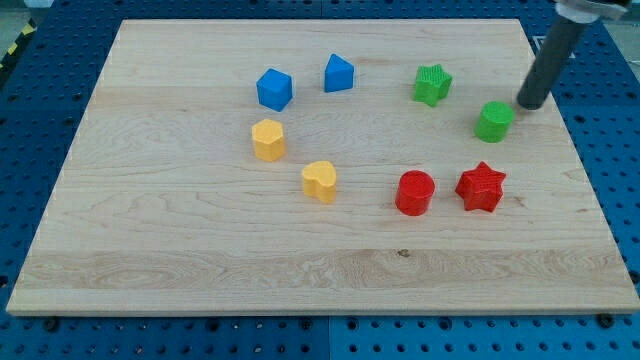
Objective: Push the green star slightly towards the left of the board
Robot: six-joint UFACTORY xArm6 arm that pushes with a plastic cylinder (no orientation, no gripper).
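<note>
desk point(200, 240): pale wood, visible grain, smooth matt | green star point(432, 84): ridged matt plastic look | red star point(481, 187): same ridged finish | yellow heart point(320, 181): plastic look, slight sheen | rod above my tip point(529, 104): dark, smooth, dull | surround point(40, 80): blue perforated panel, metal look

**One camera, high and angled over the board**

I have a single view, so nothing overlaps with another. It looks down at a slant from beyond the board's point(330, 270) near edge: the far edge, at the view's top, appears narrower than the near one. It sits close enough that the board almost fills the frame, with blue perforated table point(600, 120) showing around it. My rod enters from the view's top right corner.
</note>
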